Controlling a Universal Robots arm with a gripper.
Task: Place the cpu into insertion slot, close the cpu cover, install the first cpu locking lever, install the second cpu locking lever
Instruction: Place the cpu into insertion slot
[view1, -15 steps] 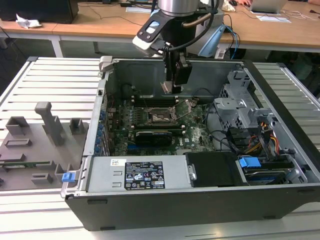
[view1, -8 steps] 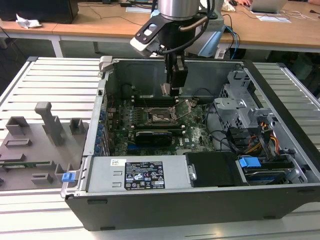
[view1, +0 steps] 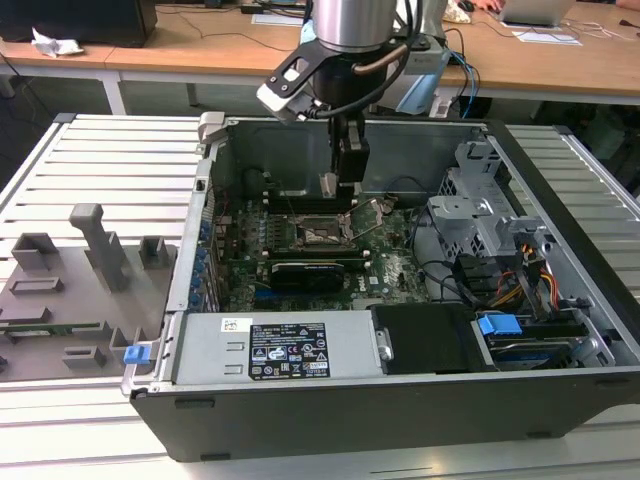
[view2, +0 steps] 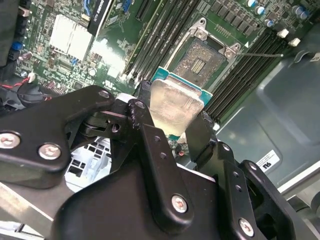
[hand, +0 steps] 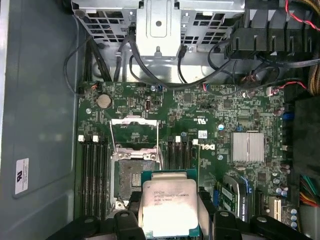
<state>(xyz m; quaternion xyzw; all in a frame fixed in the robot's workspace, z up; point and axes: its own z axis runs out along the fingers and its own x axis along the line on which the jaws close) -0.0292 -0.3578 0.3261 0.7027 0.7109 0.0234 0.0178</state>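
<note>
My gripper (view1: 342, 183) hangs inside the open computer case, shut on the cpu (hand: 169, 204). The chip is a flat square with a pale metal top and sits between the black fingers (view2: 146, 112) in both wrist views. The insertion slot (hand: 133, 178) lies open on the green board, dark with a silvery rim, just beside and below the held cpu (view2: 175, 104). The cpu cover (hand: 134, 131) is swung up off the socket, with board showing through its window. A thin locking lever (view2: 261, 52) stands out beside the insertion slot (view2: 202, 57).
Long black memory slots (hand: 93, 170) flank the socket on both sides. A silver heatsink (hand: 247, 146) and a black card (view1: 310, 272) sit on the board. The drive cage (view1: 480, 215), cables, power supply (view1: 290, 350) and case walls close the space in. A grey fixture tray (view1: 60, 290) lies outside.
</note>
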